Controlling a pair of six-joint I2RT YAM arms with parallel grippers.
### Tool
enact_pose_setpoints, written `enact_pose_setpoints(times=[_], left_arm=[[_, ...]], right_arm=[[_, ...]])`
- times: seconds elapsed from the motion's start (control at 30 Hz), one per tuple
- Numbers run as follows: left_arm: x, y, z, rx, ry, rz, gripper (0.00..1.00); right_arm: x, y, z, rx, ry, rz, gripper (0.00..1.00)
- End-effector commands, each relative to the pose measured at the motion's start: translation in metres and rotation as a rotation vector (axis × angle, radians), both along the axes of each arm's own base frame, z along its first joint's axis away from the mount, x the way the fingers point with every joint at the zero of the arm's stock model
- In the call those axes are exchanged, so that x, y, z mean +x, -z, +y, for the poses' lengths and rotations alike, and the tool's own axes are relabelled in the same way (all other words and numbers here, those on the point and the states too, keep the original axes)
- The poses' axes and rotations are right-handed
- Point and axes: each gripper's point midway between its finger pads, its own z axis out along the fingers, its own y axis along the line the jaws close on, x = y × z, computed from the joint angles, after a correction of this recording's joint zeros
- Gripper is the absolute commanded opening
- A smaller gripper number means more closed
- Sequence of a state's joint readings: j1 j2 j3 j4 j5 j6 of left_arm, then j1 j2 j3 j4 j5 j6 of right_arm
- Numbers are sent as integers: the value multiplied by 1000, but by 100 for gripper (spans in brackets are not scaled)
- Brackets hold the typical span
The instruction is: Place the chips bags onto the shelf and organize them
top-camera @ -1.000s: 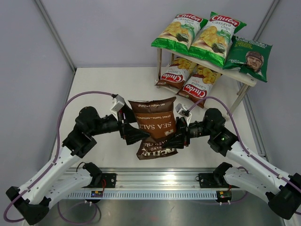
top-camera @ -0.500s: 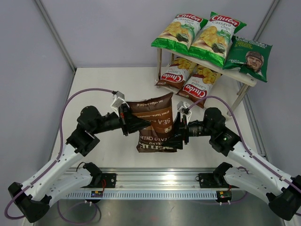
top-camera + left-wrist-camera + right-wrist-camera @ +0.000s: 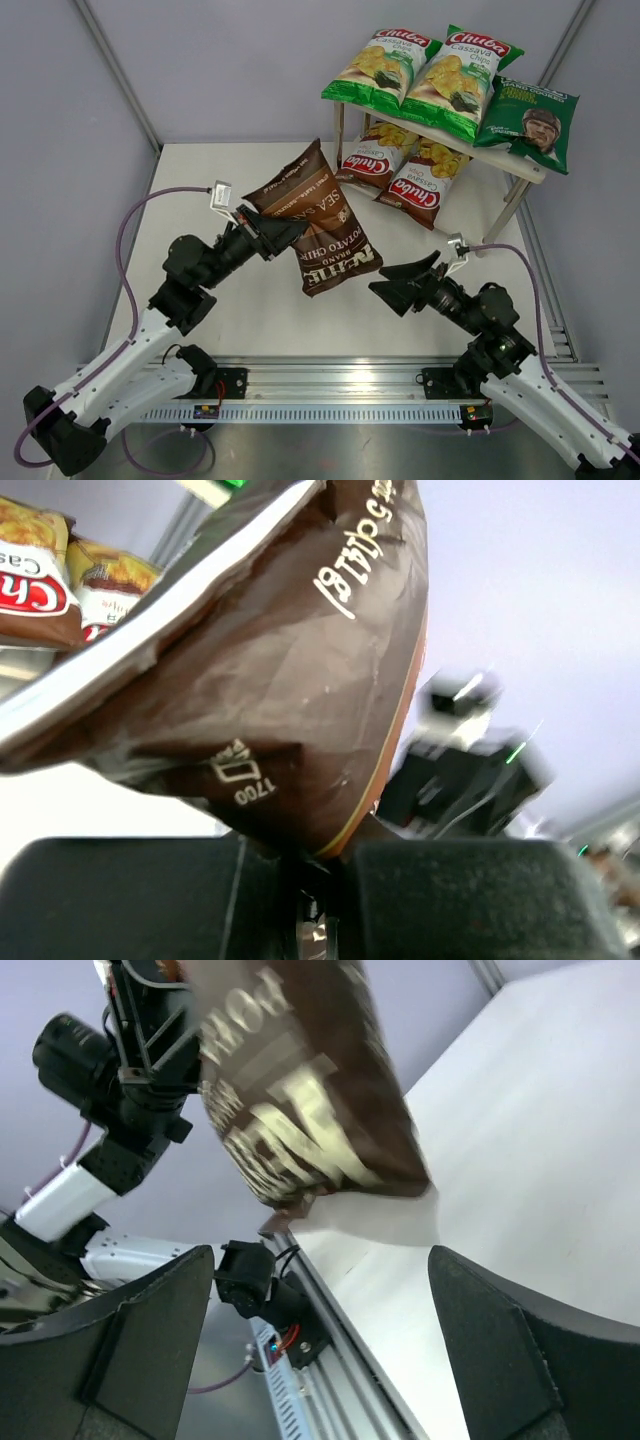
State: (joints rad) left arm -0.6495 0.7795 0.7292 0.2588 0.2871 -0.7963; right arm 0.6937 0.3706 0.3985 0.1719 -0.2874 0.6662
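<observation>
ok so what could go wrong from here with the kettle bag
The left gripper pinches the Kettle bag by one edge only, so it could swing or slip. The dark green bag overhangs the top board of the shelf; a bump might knock it off.

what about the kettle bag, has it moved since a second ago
Yes. The Kettle bag, held by the left tool, has swung up and away from the near rail, its top corner now close beside the shelf.

Tight pinch: left gripper (image 3: 318, 872) clamped on edge of dark brown bag (image 3: 300, 680), bag fanning up and left. Two brown-red Chuba bags (image 3: 55, 585) top left. Blurred black arm (image 3: 465, 775) behind, right.
</observation>
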Motion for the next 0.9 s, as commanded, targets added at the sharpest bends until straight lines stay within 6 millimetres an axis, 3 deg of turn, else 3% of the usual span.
enact_pose_setpoints(times=[0.0,0.07,0.13,0.3,0.33,0.4,0.57,0.73,0.87], left_arm=[[5,-52,21,-375,-57,23,6],[9,-59,28,-470,-73,26,6],[16,-48,22,-514,-56,89,6],[11,-54,9,-654,39,127,5],[10,-51,2,-667,60,144,5],[10,-48,-6,-681,90,181,5],[11,-28,-30,-647,142,275,2],[20,4,-34,-573,77,354,2],[23,15,-38,-507,50,359,1]], right_arm=[[0,-21,-8,316,1,87,96],[-6,-26,-4,325,-49,62,98],[-4,-29,1,334,-66,73,100],[13,-35,14,407,-79,89,99],[22,-28,20,397,-69,116,99],[28,-37,19,449,-55,90,100],[41,-48,16,529,-11,45,95],[41,-53,10,533,19,10,89],[42,-48,6,504,51,4,89]])
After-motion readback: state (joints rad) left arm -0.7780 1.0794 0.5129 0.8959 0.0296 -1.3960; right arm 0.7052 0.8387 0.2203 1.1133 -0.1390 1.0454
